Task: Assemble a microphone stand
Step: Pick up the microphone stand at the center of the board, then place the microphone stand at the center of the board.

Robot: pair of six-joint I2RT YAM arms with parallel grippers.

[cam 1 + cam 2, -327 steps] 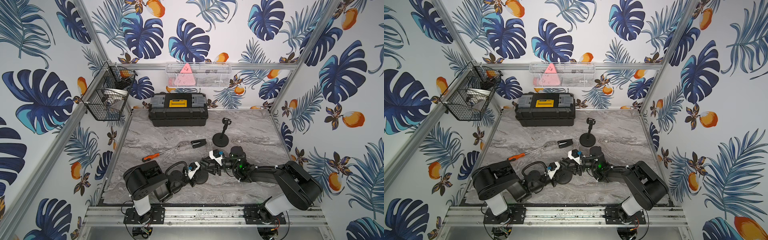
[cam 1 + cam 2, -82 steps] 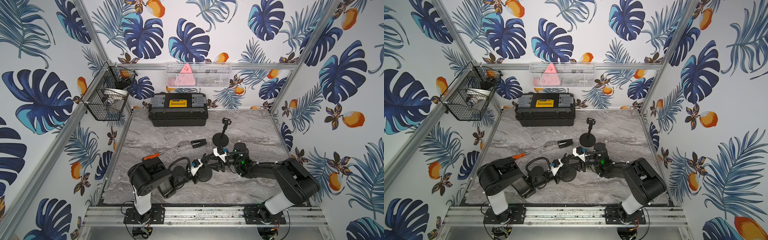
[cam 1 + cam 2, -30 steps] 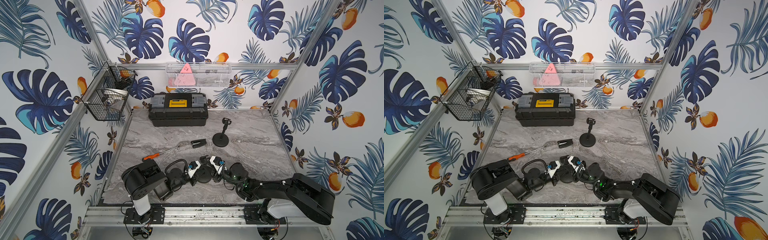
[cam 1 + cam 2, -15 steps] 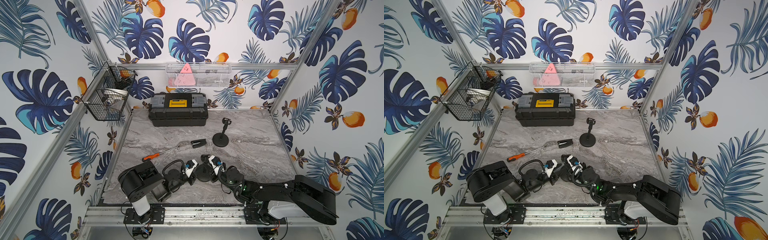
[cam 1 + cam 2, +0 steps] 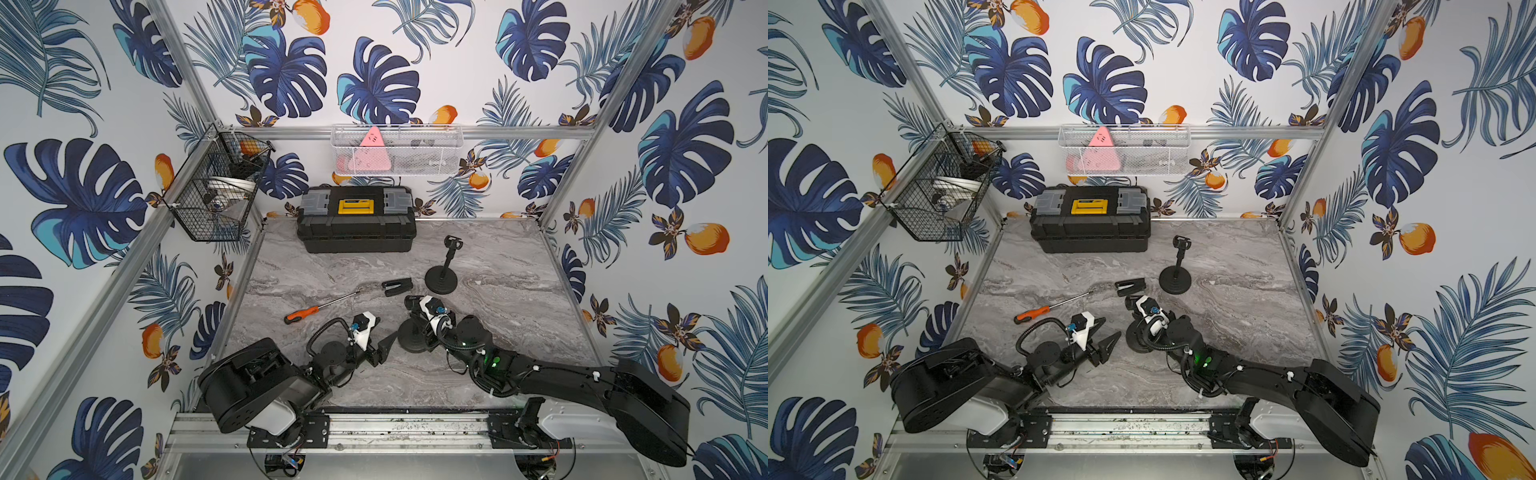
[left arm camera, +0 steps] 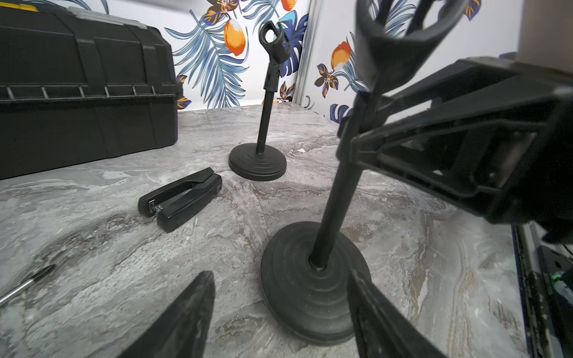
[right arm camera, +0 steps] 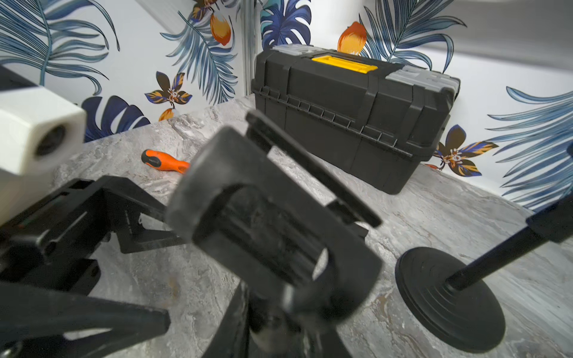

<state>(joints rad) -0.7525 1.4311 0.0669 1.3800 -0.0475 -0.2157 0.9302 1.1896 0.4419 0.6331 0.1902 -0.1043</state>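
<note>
A black microphone stand stands upright near the table's front: round base (image 5: 409, 341) (image 5: 1133, 338) (image 6: 313, 288), thin pole (image 6: 338, 198), clip on top (image 6: 393, 40) (image 7: 263, 223). My right gripper (image 5: 424, 322) (image 5: 1148, 322) (image 6: 356, 139) (image 7: 273, 328) is shut on the pole below the clip. My left gripper (image 5: 384, 348) (image 5: 1109, 337) (image 6: 279, 279) is open, above the table just left of the base. Its fingers stop just short of the base without clamping it.
A second, complete stand (image 5: 441, 276) (image 5: 1175, 279) (image 6: 257, 161) (image 7: 446, 297) stands behind. A black stapler (image 5: 397, 286) (image 6: 179, 198) and an orange-handled screwdriver (image 5: 307, 309) (image 7: 161, 162) lie at mid table. A black toolbox (image 5: 355, 220) (image 7: 350, 124) sits against the back wall.
My left gripper has opened, let go of the base and drawn back a little to the left. My right gripper still holds the pole, and the stand sits upright on the table.
</note>
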